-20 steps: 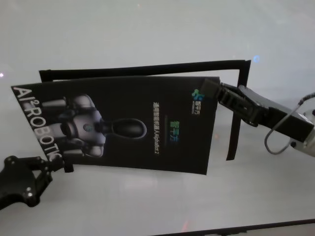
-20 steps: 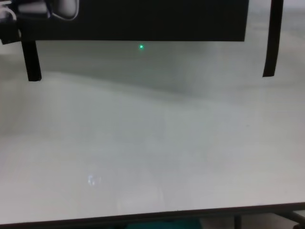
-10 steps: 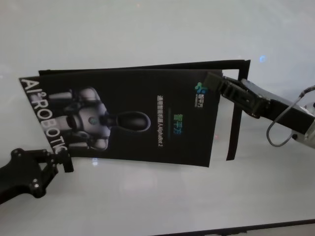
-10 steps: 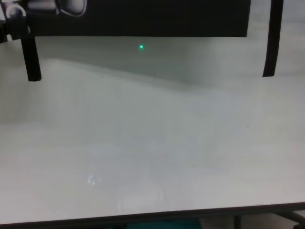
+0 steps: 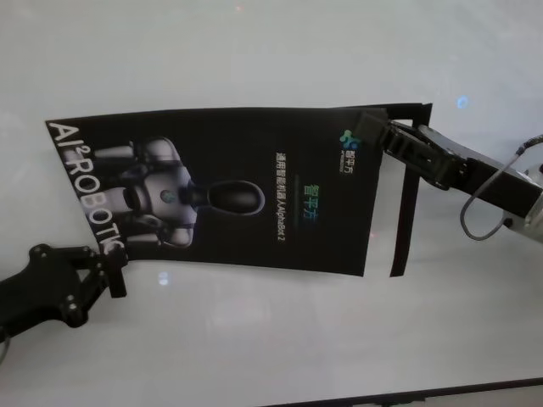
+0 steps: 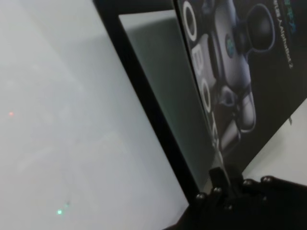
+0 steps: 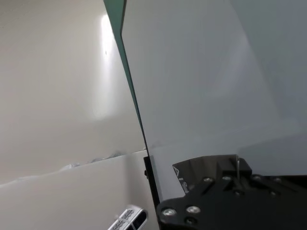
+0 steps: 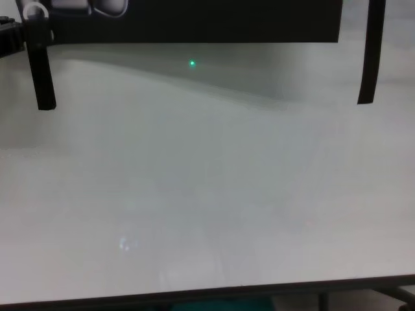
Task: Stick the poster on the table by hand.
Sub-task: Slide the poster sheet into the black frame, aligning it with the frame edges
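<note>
Since 1 s ago poster (image 5: 229,191) swung flatter w/ both grippers, left (image 5: 114,270) & right (image 5: 371,136), clamped on corners; uneven lowering could crease it.

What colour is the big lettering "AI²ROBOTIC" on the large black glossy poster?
White, on the large black glossy poster; the head view shows it best.

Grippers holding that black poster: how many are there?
2. The left gripper pinches the poster at its near left corner; the right gripper pinches its far right corner, above the table.
</note>
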